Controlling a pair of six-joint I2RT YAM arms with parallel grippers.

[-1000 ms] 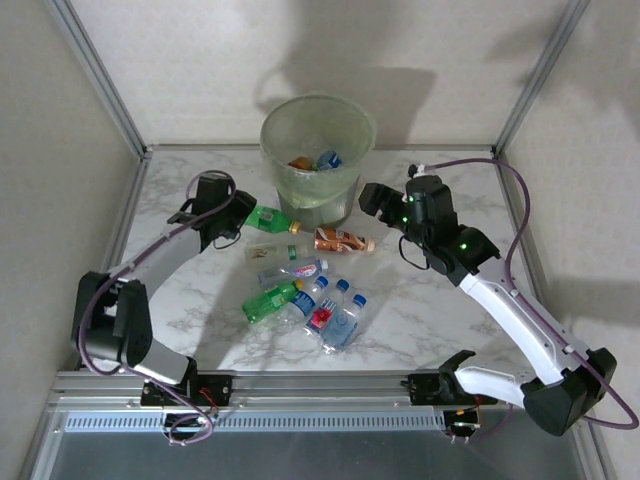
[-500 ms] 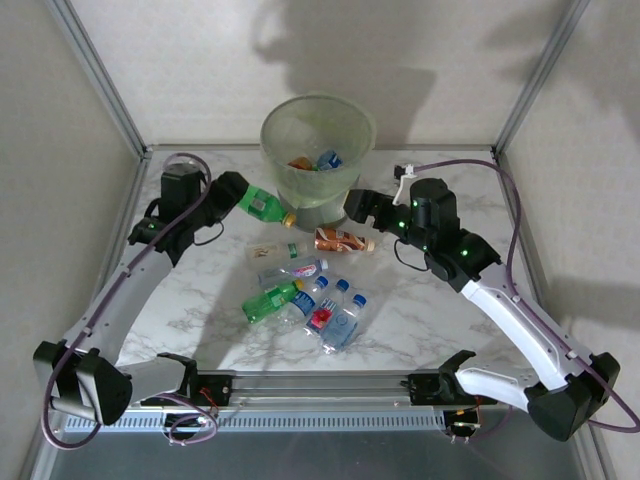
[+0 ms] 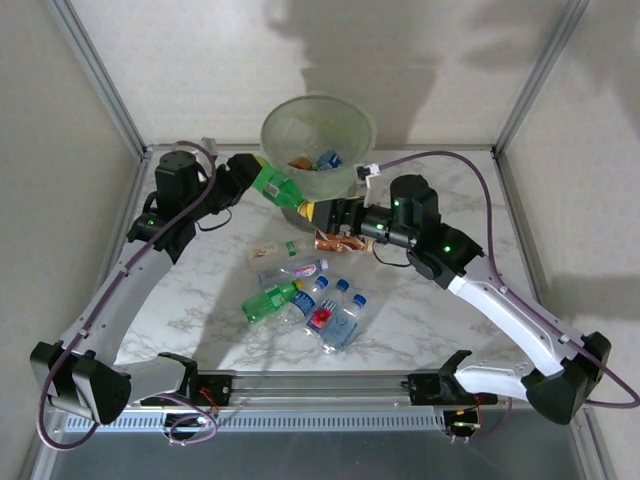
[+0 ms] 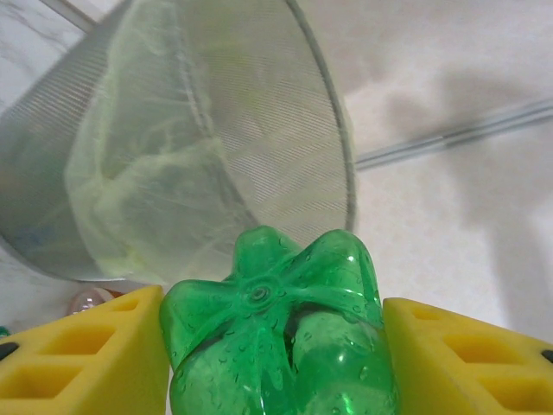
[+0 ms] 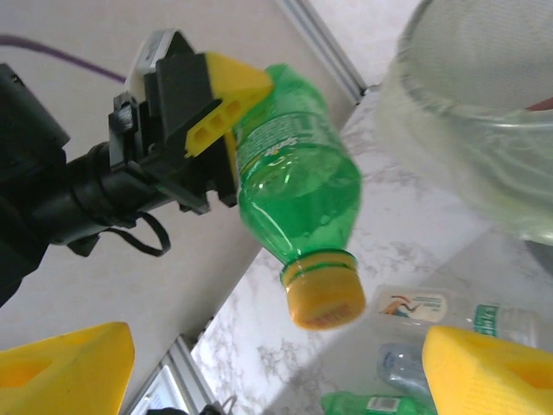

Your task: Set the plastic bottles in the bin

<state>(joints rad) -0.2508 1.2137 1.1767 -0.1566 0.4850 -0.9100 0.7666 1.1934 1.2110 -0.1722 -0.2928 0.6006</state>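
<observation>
Left gripper (image 3: 248, 174): your jaws clamp the yellow-capped green bottle (image 5: 298, 181), upper centre, beside the bin (image 3: 345, 182).
Right gripper (image 3: 322, 213): your jaws gape wide, holding nothing, just below.

Glossy translucent plastic was seen in the green bottle (image 4: 281, 337); fine mesh under a thin, wrinkled bag in the bin (image 4: 216, 156); a smooth marbled finish on the worktop (image 3: 430, 300).

A large round mesh bin lined with a translucent pale-green bag stands upright at the far side of the table (image 3: 450, 310), bottles (image 3: 328, 158) showing inside. A green plastic bottle (image 3: 270, 185) with a yellow cap hangs tilted, cap down, just beside its wall. A copper-coloured bottle (image 3: 338, 240) and a cluster of small bottles (image 3: 305, 295) lie nearer.
</observation>
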